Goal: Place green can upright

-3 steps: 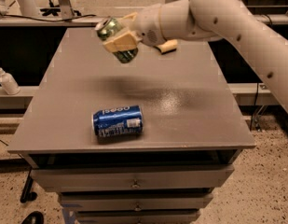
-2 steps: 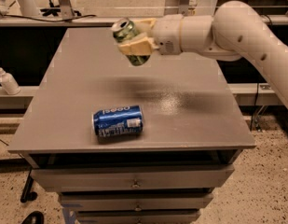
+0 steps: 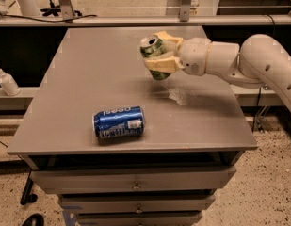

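Surface: a grey table [image 3: 84,74] with drawers [image 3: 135,179] under its front edge, and a pale smear [image 3: 180,96] right of centre.
Room: speckled floor [image 3: 272,192], a long rail [image 3: 112,20] behind the table, and a white bottle [image 3: 6,82] on the ledge to the left.
Gripper: the gripper [image 3: 156,54] hangs above the table's right half, clamped tight around the green can [image 3: 150,48], one tan finger behind it and one in front.
Green can: in the air and tilted, its silver top facing up and left, its lower end above the smear.
Change: against 0.7 s ago, claw and can have swung right and toward the front edge, and they sit lower.
Arm: the white arm [image 3: 260,65] reaches in from the right, over the table's right edge.
Around: the blue can [image 3: 118,122] lies on its side near the front edge, well apart from the claw, in the same spot as before.
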Robot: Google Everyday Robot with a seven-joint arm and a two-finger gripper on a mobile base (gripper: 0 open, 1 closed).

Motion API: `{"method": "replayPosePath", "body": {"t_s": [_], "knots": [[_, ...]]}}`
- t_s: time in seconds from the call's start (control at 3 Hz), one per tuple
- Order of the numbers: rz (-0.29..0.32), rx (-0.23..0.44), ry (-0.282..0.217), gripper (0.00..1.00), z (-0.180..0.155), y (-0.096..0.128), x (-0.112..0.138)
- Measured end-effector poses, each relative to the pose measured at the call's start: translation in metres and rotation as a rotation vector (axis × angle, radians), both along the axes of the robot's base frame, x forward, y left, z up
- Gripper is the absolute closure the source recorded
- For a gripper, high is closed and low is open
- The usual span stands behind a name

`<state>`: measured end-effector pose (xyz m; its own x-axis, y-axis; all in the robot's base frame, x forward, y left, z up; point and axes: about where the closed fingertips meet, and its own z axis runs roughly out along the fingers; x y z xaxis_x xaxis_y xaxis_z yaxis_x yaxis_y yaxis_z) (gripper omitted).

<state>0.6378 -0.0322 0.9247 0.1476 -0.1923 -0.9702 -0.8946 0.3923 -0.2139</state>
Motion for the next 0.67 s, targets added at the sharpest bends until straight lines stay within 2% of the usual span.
{"method": "replayPosePath", "body": {"t_s": [0.33,0.67], "knots": [[-0.017,0.02,0.026,1.0,-0.021,-0.017,0.002],[-0.029,0.036,0.064,0.85,-0.041,-0.029,0.004]]}}
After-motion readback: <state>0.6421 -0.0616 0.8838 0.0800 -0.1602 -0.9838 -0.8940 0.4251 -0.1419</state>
